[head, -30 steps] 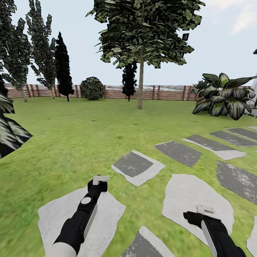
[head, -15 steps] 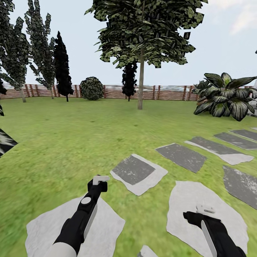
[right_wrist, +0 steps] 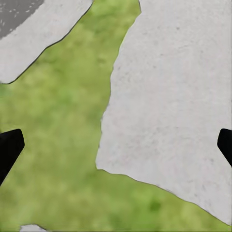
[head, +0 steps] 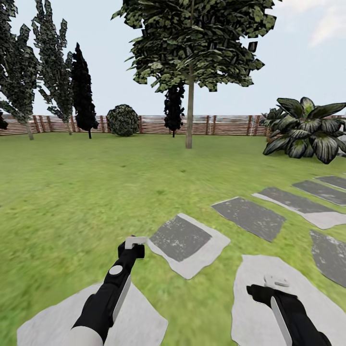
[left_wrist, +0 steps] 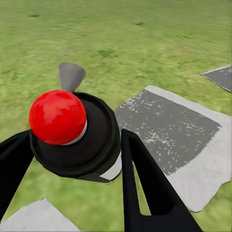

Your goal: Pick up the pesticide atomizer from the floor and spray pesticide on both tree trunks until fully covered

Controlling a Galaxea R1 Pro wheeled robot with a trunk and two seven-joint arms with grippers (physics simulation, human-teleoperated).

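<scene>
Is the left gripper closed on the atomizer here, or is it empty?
Closed on it. In the left wrist view the pesticide atomizer, red-capped, sits between the two dark fingers of the left gripper, above grass and a stepping stone.

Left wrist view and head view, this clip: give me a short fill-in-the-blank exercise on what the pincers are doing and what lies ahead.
1. The left pincer is shut on the pesticide ____, a dark bottle with a red cap.
2. The right pincer is ____ and holds nothing.
3. The tree with the bare trunk stands ahead on the lawn, in front of the wooden ____.

Missing words: atomizer; open; fence
</scene>
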